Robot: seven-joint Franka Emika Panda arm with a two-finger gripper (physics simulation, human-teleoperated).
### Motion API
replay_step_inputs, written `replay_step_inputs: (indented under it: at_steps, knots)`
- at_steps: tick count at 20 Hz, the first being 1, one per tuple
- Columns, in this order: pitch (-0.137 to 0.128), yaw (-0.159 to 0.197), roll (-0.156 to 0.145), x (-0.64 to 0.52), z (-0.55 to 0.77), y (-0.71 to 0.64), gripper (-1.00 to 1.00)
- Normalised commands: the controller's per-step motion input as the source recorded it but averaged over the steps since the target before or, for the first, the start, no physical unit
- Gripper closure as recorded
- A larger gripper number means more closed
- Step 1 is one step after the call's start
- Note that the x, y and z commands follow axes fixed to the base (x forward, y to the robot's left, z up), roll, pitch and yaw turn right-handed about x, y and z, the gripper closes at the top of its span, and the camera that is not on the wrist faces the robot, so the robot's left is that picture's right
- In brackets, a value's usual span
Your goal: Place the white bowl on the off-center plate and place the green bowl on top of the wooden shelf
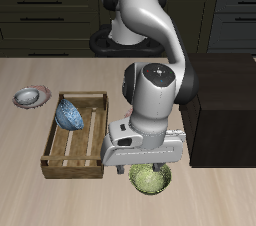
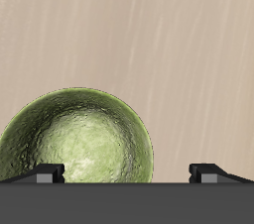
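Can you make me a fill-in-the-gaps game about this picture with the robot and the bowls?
1. The robot's hand hangs right above the round yellow-green mottled ____.
2. The blue-patterned bowl lies inside the light-wood slatted ____.
3. The green bowl sits on the ____, not on the dark brown boxy shelf.
4. The white-grey bowl rests on a plate with a pink-red ____.

Missing words: bowl; crate; table; rim

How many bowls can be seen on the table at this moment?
3. The green bowl sits under the gripper near the front edge. A blue-patterned bowl lies in the crate. The white bowl sits on a plate farther back. The arm may hide others.
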Motion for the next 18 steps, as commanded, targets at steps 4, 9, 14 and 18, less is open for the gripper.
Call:
replay_step_inputs:
  at_steps: [4,9,14,18]
  knots:
    - [0.019,0.005,-0.021,0.02,-0.17,-0.08,-1.0]
    - [0.033,-0.001,-0.004,0.0,-0.25,-0.04,-1.0]
    - [0.043,0.007,0.0,-0.01,-0.32,0.01,-1.0]
    - [0.047,-0.058,0.051,-0.09,-0.24,-0.04,1.0]
